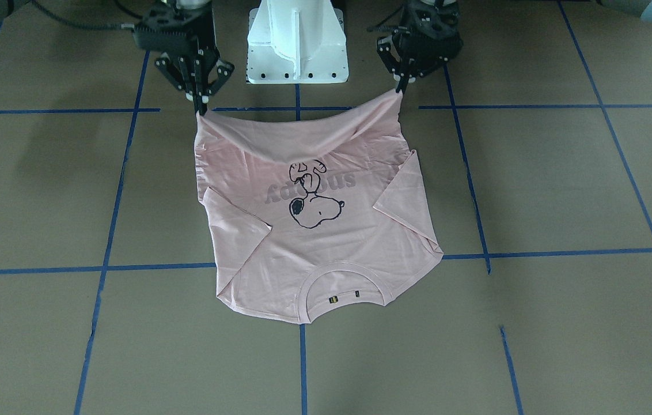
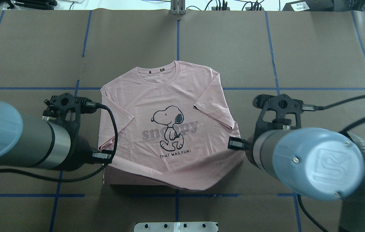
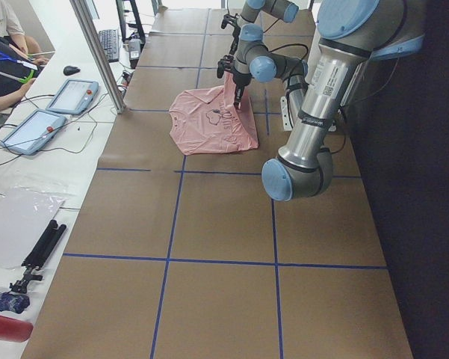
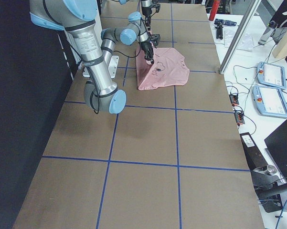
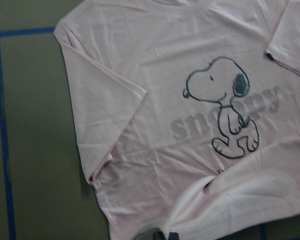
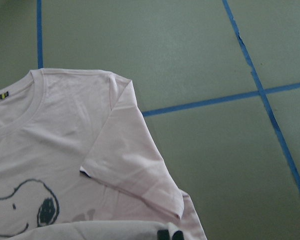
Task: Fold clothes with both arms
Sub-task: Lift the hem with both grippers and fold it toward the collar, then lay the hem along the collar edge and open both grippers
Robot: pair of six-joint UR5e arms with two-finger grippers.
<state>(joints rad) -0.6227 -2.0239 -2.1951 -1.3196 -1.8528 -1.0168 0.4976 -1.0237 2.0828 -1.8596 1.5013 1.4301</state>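
The pale pink T-shirt [image 1: 314,230] lies front up on the table, Snoopy print [image 2: 168,129] showing and collar [image 2: 158,69] on the side away from the robot. Both sleeves lie folded in over the body. My left gripper [image 1: 401,86] is shut on one hem corner and my right gripper [image 1: 202,104] is shut on the other. The hem edge [image 1: 303,129] is raised off the table and sags between them. In the left wrist view the dark fingertips [image 5: 157,235] pinch bunched pink cloth. The right wrist view shows the same at its fingertips [image 6: 169,234].
The white pedestal base [image 1: 297,46] stands just behind the lifted hem. Blue tape lines [image 1: 104,268] cross the brown table cover. A black cable [image 2: 114,129] from the left wrist loops beside the shirt's edge. Tablets [image 3: 52,112] and a person's arm lie on the side bench.
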